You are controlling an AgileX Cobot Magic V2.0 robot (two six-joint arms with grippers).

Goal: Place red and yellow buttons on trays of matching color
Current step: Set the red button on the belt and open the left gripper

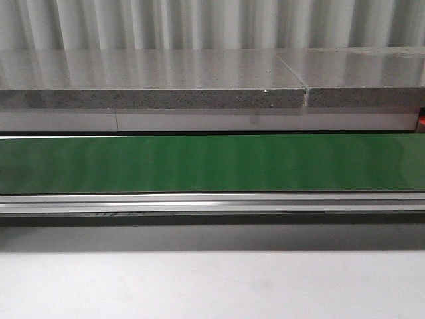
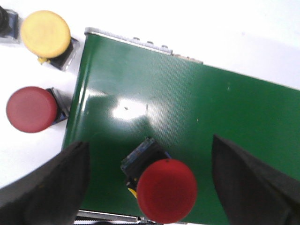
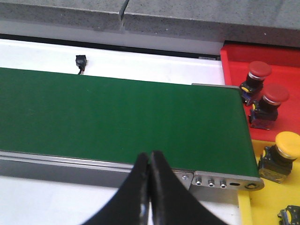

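In the left wrist view a red button point(image 2: 166, 190) on a dark block base lies on the green belt point(image 2: 187, 108), near its end. My left gripper point(image 2: 150, 157) is open, its wide-apart fingers point(image 2: 47, 187) either side of that button, not touching it. Off the belt's end, on the white surface, sit another red button point(image 2: 32, 108) and a yellow button point(image 2: 45, 33). The right wrist view shows a red tray point(image 3: 234, 56) holding two red buttons point(image 3: 259, 70) point(image 3: 275, 93), and a yellow tray point(image 3: 262, 206) holding a yellow button point(image 3: 287, 145). My right gripper point(image 3: 150, 159) is shut on nothing, over the belt's near rail.
The green conveyor belt point(image 1: 212, 163) runs across the front view with a metal rail point(image 1: 212, 203) in front and a grey stone ledge point(image 1: 153, 86) behind. A small black part point(image 3: 80, 61) sits on the white strip behind the belt. Another dark piece point(image 3: 290, 216) lies on the yellow tray.
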